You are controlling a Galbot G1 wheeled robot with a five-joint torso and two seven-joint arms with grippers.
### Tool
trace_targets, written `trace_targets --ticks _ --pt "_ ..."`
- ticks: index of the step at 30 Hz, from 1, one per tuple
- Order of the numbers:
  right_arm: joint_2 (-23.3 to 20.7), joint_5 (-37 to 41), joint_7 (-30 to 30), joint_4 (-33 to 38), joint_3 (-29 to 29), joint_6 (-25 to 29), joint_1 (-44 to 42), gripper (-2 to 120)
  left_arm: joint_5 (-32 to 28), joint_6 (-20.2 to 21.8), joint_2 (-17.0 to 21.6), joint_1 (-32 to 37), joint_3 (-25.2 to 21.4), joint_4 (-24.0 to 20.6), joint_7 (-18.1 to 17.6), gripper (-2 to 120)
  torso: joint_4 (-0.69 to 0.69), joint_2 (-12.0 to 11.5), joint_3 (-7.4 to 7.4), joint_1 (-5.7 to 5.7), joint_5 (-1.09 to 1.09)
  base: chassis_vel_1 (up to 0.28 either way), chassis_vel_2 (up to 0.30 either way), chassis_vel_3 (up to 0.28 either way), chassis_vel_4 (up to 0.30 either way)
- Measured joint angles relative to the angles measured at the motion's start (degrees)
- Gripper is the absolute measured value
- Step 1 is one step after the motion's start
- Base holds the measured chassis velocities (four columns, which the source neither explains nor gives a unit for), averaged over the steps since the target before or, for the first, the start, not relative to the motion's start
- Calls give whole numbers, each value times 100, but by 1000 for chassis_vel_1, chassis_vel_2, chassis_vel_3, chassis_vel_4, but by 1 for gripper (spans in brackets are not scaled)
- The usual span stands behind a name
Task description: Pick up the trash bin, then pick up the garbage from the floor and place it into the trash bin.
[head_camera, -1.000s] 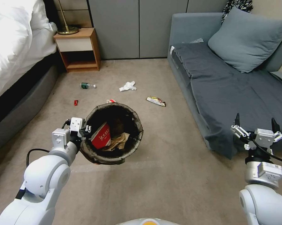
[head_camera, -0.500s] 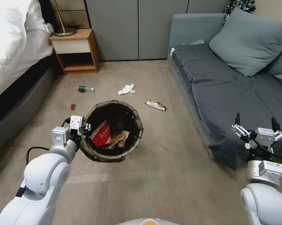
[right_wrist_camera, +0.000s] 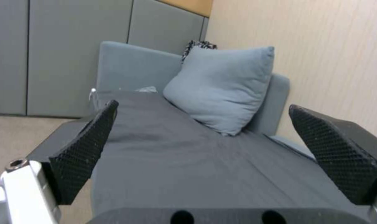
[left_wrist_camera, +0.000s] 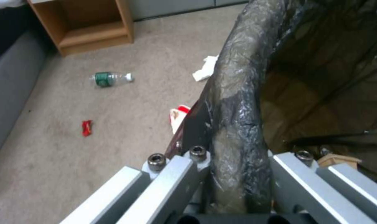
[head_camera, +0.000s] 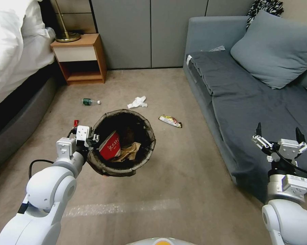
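A bedroom with beige carpet, seen from the robot's head. The left end effector [head_camera: 92,139] is clamped on the rim of the trash bin [head_camera: 121,143], its fingers pinching the dark bag liner folded over the edge, and it holds the bin in the air above the floor [head_camera: 180,177], in front of the robot and to its left. The first step, picking up the bin, looks done.

Inside the bin lie a red packet with white lettering [head_camera: 110,147] and a crumpled tan paper bag [head_camera: 129,152], so some garbage appears to be collected already.

Several pieces are left on the carpet beyond the bin: a small green plastic bottle [head_camera: 87,101] near a wooden nightstand [head_camera: 79,58], a white tissue [head_camera: 137,102], a yellow snack packet [head_camera: 170,120] near the grey sofa [head_camera: 248,102], and a small red wrapper [head_camera: 76,123] just beside the bin's left side. The left wrist view also shows a red-and-white wrapper [left_wrist_camera: 178,115] on the floor close against the bin.

The right end effector [head_camera: 279,137] is held up in front of the sofa, spread wide and empty, well apart from every piece of litter. By this count at least five pieces remain.
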Motion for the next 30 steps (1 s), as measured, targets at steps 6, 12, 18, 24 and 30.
trace_targets --ticks 6,12,18,24,30 --pt "0 0 -10 -12 0 0 7 100 2 0 -2 -6 2 11 0 1 1 0 0 0 0 -116 141 119 -123" --pt "5 -4 -1 -30 -26 -8 20 100 27 -3 -10 -18 6 35 5 1 1 0 0 0 0 -138 129 137 -138" --pt "6 -8 24 -36 -29 -17 29 100 29 -4 -8 -30 11 55 19 1 1 0 0 0 0 -151 147 143 -146" --pt "-2 -2 24 -33 -20 -31 35 100 -57 43 20 -50 6 42 -37 1 1 0 0 0 0 -125 134 134 -141" --pt "-5 4 24 -51 -16 -45 81 100 -41 50 52 -33 -4 32 -27 1 1 0 0 0 -1 -147 145 127 -140"
